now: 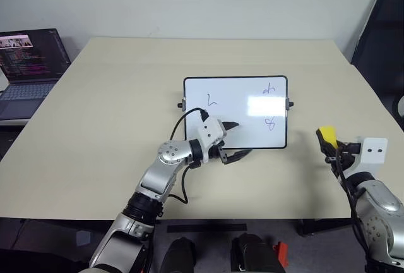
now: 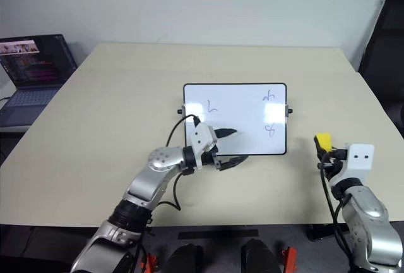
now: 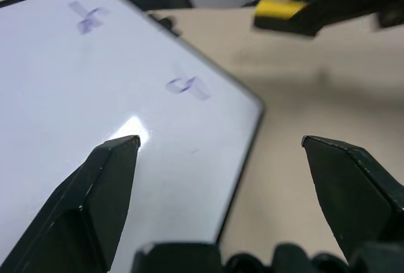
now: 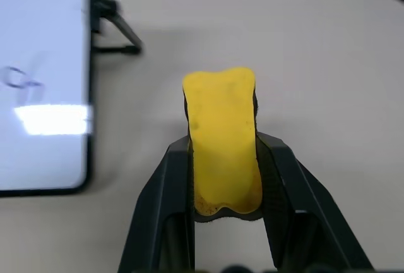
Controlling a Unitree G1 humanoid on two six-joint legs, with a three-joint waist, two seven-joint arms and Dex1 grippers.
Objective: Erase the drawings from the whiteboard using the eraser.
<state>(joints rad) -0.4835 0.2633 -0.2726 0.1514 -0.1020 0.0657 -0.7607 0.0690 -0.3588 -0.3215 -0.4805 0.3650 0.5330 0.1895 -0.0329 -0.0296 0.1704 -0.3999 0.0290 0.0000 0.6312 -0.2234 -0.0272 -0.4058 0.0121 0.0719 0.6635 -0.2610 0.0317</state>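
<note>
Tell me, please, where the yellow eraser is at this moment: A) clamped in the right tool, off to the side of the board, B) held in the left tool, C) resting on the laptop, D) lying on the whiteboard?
A: the eraser sits squeezed between the right tool's fingers, above the table beside the whiteboard, while the left tool is open and holds nothing.

Yellow eraser (image 4: 223,143) pinched between black fingers (image 4: 165,213) of right gripper (image 4: 224,181), above beige table (image 4: 284,45), whiteboard (image 4: 44,64) with scribble (image 4: 22,78) alongside
</note>
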